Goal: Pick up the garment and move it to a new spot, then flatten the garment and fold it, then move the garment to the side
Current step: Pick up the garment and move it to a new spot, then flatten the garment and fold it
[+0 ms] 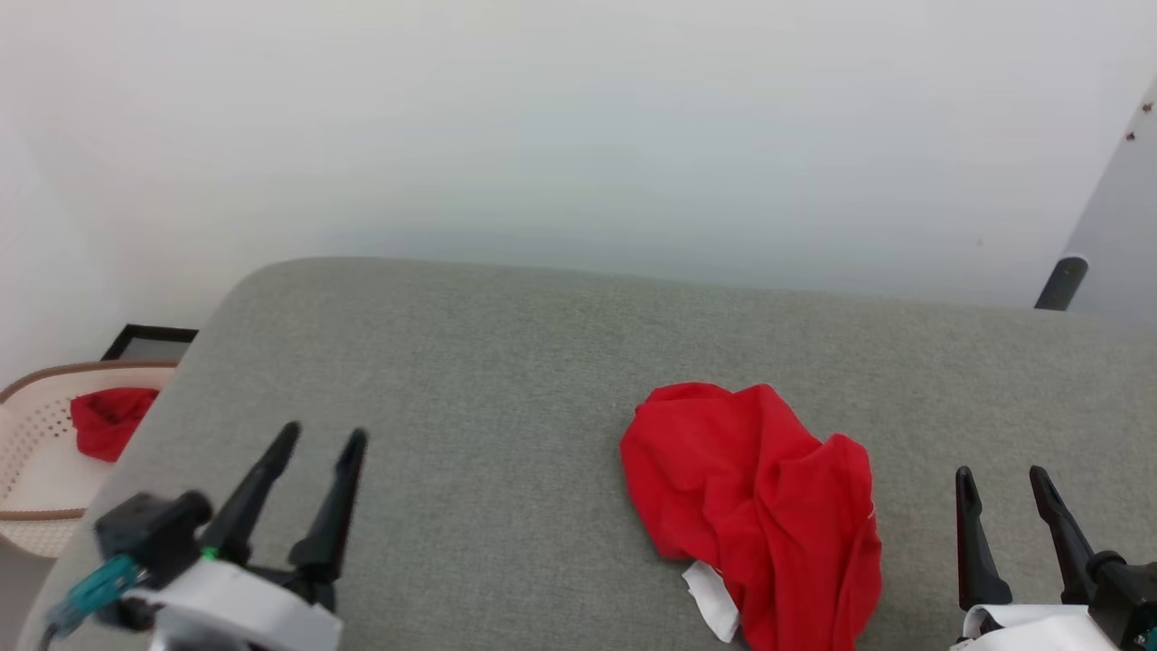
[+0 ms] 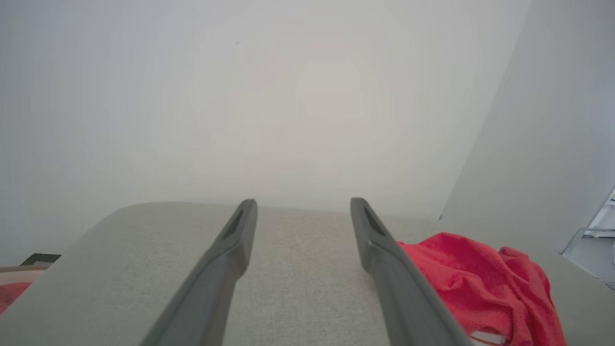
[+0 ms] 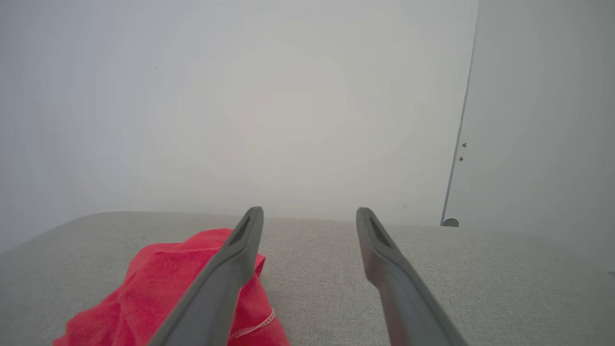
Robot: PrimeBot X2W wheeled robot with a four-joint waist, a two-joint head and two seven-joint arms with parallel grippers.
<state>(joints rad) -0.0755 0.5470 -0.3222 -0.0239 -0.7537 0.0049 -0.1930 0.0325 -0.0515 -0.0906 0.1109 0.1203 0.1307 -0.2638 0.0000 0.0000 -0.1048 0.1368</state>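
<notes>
The garment [image 1: 755, 506] lies crumpled, long axis 11 to 5 o'clock; left end effector [image 1: 323, 432] and right end effector [image 1: 1000, 473] spread.

The garment [image 1: 750, 506] on the padded surface [image 1: 497, 362]
It lay between left gripper [image 1: 324, 432] and right gripper [image 1: 1000, 473], nearer the right; a basket [image 1: 27, 425] stood off the surface's left.

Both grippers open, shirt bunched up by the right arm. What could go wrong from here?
1. The garment lies crumpled, so the right gripper may pinch several layers and lift a wad.
2. The red cloth in the basket at the left could be mistaken for it.
</notes>
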